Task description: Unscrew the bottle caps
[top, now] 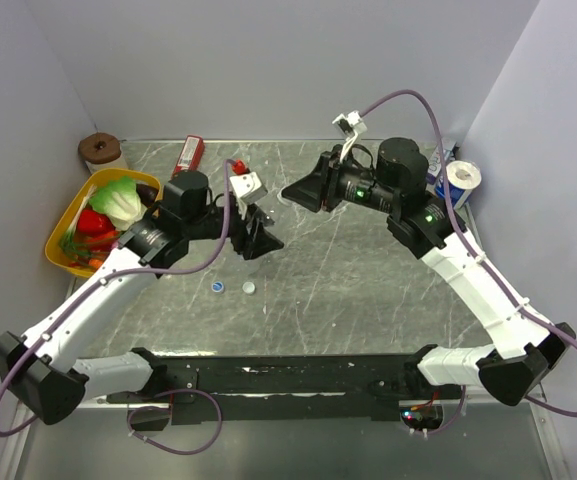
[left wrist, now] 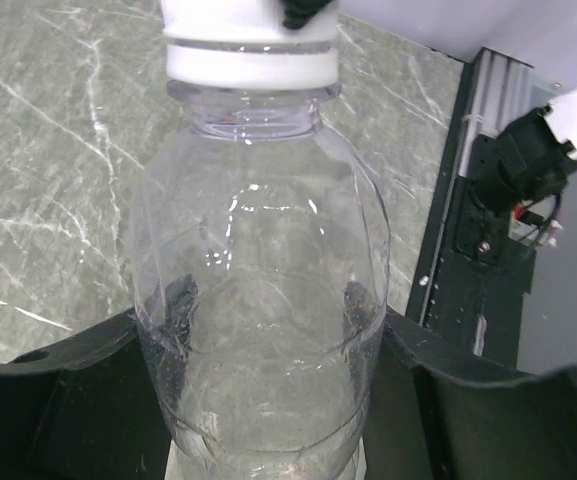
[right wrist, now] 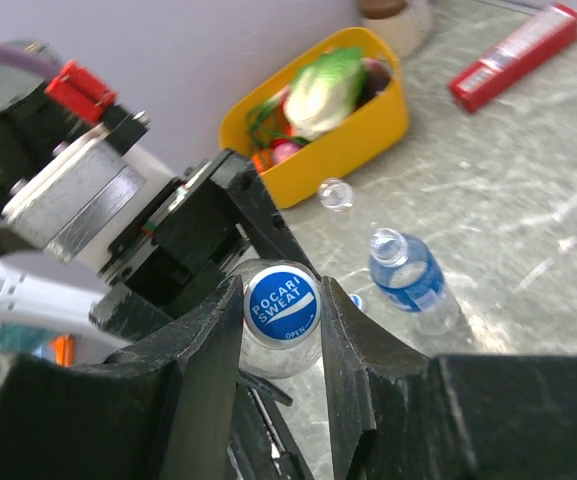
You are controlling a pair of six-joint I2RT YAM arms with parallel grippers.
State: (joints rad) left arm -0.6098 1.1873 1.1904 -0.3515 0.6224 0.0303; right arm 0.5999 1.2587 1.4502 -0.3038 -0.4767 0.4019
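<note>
A clear bottle (left wrist: 258, 300) sits between the fingers (left wrist: 68, 375) of my left gripper (left wrist: 258, 380), which is shut on its body. Its blue and white cap (right wrist: 282, 303) reads POCARI SWEAT, and my right gripper (right wrist: 282, 312) is shut on it, one finger (right wrist: 208, 340) pressing each side. From above, the left gripper (top: 260, 238) and right gripper (top: 290, 193) meet near the table's middle. A blue-labelled bottle (right wrist: 408, 275) stands open on the table, with another clear bottle (right wrist: 335, 193) beyond it. Two loose caps (top: 217, 289) (top: 250, 288) lie near the left arm.
A yellow basket (top: 60, 232) of vegetables stands at the left edge. A red box (top: 189, 153) and a brown roll (top: 101, 150) lie at the back left. A toilet roll (top: 462, 182) sits at the back right by the wall.
</note>
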